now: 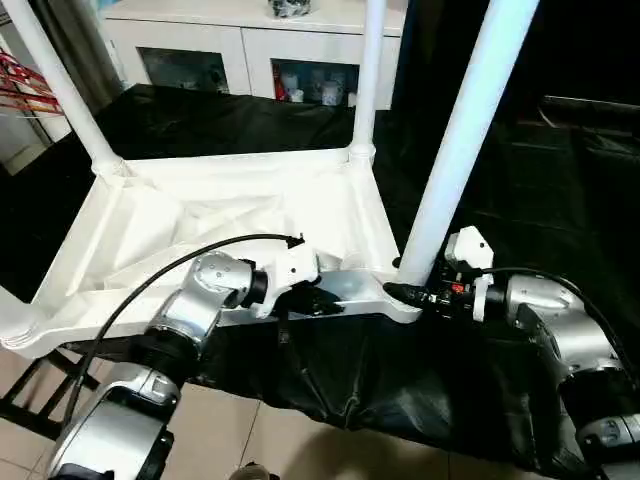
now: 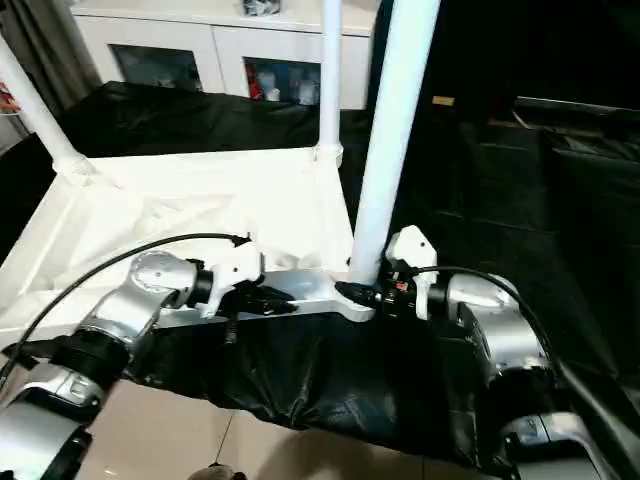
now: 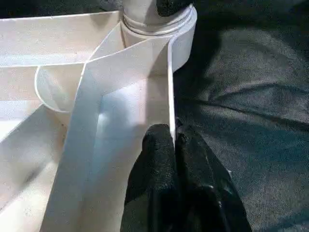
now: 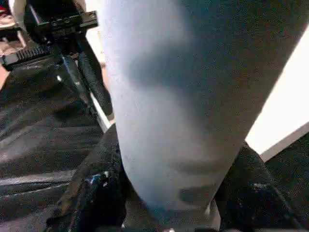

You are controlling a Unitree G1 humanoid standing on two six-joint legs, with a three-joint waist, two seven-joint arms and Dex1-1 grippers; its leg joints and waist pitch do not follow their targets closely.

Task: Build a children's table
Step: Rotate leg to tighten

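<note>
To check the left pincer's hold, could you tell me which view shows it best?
The left wrist view: the left pincer is shut on the tabletop's rim. Both eye views show it from above, its fingers half hidden. The right wrist view shows it from the side.

I see a black sheet draped over the desk, crumpled and glossy, with its near edge hanging down over the front in folds. Behind it, against the far wall, stands a white cabinet with glass doors; small items sit behind the glass, too small for me to tell what they are. A dark object rests on the cabinet's top. Below the desk's front edge there's a pale tiled floor. At the far left I can make out something red, and a grey curtain hangs beside the cabinet
</note>
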